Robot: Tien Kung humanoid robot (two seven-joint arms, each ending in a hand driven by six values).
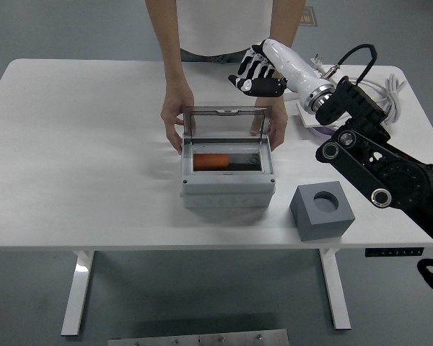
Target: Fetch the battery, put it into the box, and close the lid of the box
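A grey box (228, 189) stands mid-table with its clear lid (225, 122) raised upright at the back. An orange battery (213, 161) lies inside the box. My right hand (257, 72), white and black, hovers above and behind the box's right rear corner, fingers loosely curled and holding nothing. A person's two hands grip the box at its left (175, 119) and right (276, 126) sides. My left arm is out of view.
A grey cube holder (322, 210) with a round hole stands right of the box near the front edge. White cables (384, 90) and a white-and-purple object (310, 121) lie at the back right, under my right arm. The person stands at the far side.
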